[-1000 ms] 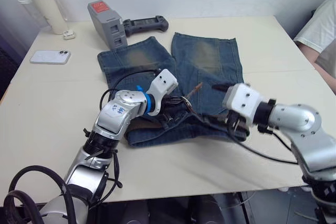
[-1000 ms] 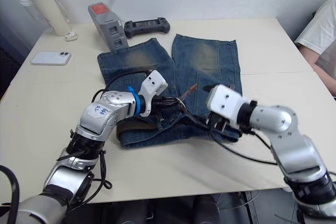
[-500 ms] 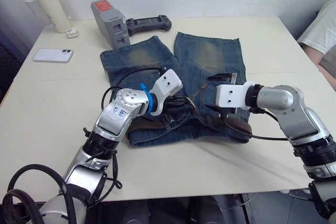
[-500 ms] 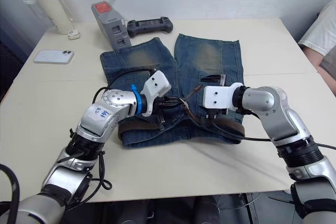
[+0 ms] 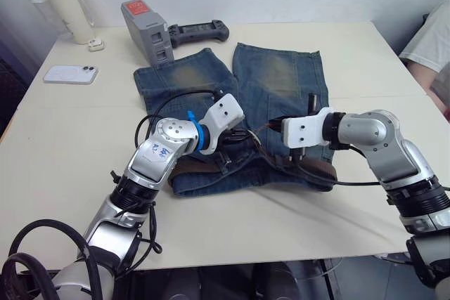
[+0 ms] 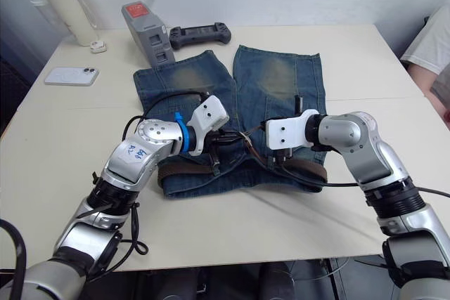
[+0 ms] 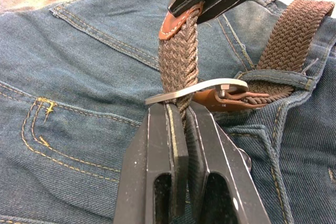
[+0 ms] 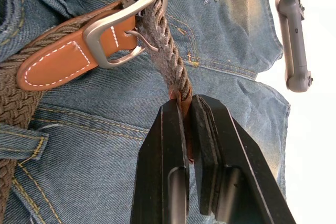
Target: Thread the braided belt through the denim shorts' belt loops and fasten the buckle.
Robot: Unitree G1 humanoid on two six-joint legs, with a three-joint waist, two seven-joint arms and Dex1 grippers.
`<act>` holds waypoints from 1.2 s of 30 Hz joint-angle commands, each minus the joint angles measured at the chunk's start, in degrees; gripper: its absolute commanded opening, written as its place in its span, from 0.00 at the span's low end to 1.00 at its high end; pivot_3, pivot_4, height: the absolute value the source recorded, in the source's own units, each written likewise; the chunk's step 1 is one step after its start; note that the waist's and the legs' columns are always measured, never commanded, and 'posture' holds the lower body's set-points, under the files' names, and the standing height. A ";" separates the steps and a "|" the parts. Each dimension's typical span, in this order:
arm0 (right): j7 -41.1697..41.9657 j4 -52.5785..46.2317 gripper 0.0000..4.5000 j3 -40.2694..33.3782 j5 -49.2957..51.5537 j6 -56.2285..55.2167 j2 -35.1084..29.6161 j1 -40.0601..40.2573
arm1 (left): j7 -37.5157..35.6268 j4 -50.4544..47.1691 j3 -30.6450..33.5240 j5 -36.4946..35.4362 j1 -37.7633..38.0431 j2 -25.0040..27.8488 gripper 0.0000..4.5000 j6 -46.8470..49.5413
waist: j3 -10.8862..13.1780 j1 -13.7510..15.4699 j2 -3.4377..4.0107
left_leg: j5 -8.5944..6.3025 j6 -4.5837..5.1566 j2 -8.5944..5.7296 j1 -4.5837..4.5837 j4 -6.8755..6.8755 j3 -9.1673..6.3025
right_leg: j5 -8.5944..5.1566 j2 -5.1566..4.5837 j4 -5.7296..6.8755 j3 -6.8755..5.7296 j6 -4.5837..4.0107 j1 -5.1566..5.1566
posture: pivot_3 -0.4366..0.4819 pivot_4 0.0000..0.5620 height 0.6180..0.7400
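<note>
Head view: faded blue denim shorts [image 5: 232, 96] flat on table; both grippers meet at waistband.
Left wrist view: left gripper [image 7: 181, 109] clamps brown braided belt [image 7: 177, 61] just below silver rectangular buckle [image 7: 197, 89].
Right wrist view: right gripper [image 8: 186, 109] pinches belt's leather tip; buckle just beyond jaws.

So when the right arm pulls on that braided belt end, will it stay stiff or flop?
Probably floppy: the braided belt curves between the two tools and through the buckle. The weave looks stretchy, so it may give. Its leather tip, pinched by the right tool, likely stays firmer.
</note>
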 commanded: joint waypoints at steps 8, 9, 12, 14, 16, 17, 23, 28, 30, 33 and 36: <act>-0.19 -1.67 0.01 -2.04 0.50 -0.47 0.04 -0.36 | -2.03 -2.35 1.94 -2.62 -0.58 -0.62 0.00 1.31 | 0.00 -0.01 0.00 | 0.00 0.00 0.00 0.00 0.01 0.00 | 0.00 0.00 0.02 0.00 0.00 0.00 | 0.48 0.27 0.38; -0.16 -1.68 0.01 -2.11 0.52 -0.50 -0.04 -0.38 | -2.35 -2.46 2.14 -2.87 -0.60 -0.45 0.00 1.70 | 0.00 -0.01 0.00 | 0.00 0.00 0.00 0.00 0.01 0.00 | 0.00 0.00 0.02 0.00 0.00 0.00 | 0.48 0.27 0.38; -0.02 -1.67 0.01 -2.56 0.75 -0.72 -0.47 -0.54 | -3.82 -2.44 3.34 -3.91 -0.83 0.85 0.00 2.62 | 0.00 -0.03 0.00 | 0.00 0.00 0.00 0.00 0.01 0.00 | 0.00 0.00 0.02 0.00 0.00 0.00 | 0.48 0.27 0.38; 0.10 -1.78 0.00 -2.92 1.05 -0.80 -0.72 -0.48 | -5.02 -2.07 5.62 -6.08 -1.27 1.77 0.09 4.88 | 0.00 -0.04 0.00 | 0.00 0.00 0.00 0.00 0.01 0.00 | 0.00 0.00 0.02 0.00 0.00 0.00 | 0.48 0.27 0.38; 0.21 -2.05 0.00 -3.14 1.28 -0.86 -1.00 -0.28 | -7.67 -2.12 7.00 -8.20 -1.63 3.76 0.22 6.68 | 0.00 -0.08 0.00 | 0.00 0.00 0.01 -0.01 0.00 -0.01 | 0.00 0.00 0.02 0.00 0.00 0.00 | 0.48 0.27 0.38; 0.23 -2.20 0.00 -3.22 1.37 -0.85 -1.07 -0.22 | -8.78 -1.80 7.26 -8.57 -1.94 4.87 0.33 6.66 | 0.00 -0.13 0.00 | 0.00 0.00 0.01 0.00 0.01 -0.01 | 0.00 0.01 0.03 0.00 0.00 -0.01 | 0.48 0.27 0.38; 1.44 -4.76 0.00 -4.29 2.36 -0.61 -1.95 0.63 | -13.96 1.33 11.48 -12.51 -4.12 9.35 0.90 6.41 | 0.00 -0.18 0.01 | 0.00 0.00 0.01 -0.02 0.00 -0.01 | 0.00 0.01 0.01 -0.01 0.00 -0.01 | 0.48 0.27 0.38; 2.62 -5.94 0.00 -6.35 3.48 -2.00 -4.19 -0.02 | -12.83 6.91 12.50 -11.16 -6.88 9.86 0.99 3.73 | 0.00 -0.02 0.01 | 0.00 0.00 0.00 -0.01 0.03 -0.01 | 0.00 0.00 0.01 0.00 0.00 0.01 | 0.48 0.27 0.38; 1.70 -5.72 0.00 -7.26 2.62 -4.65 -5.37 -0.74 | -12.77 8.78 10.68 -9.03 -6.29 10.62 0.99 1.97 | 0.00 -0.08 0.01 | 0.00 0.00 0.00 0.00 0.01 0.00 | 0.00 0.00 0.01 0.00 0.00 0.00 | 0.48 0.27 0.38; 1.36 -6.02 0.00 -7.43 2.47 -10.79 -6.31 -1.68 | -11.75 11.38 8.50 -6.07 -5.38 11.07 0.99 0.25 | 0.00 -0.14 0.01 | 0.00 0.00 0.00 0.00 0.00 0.01 | 0.00 0.00 0.02 0.00 0.00 -0.01 | 0.48 0.27 0.38; 1.76 -9.51 0.00 -6.87 5.14 -12.96 -4.41 -4.60 | -10.95 13.70 6.81 -3.64 -5.17 11.08 0.99 -0.46 | 0.01 -0.50 0.00 | 0.00 0.00 0.01 -0.01 -0.01 0.02 | 0.00 0.01 0.04 0.01 0.00 -0.04 | 0.48 0.27 0.38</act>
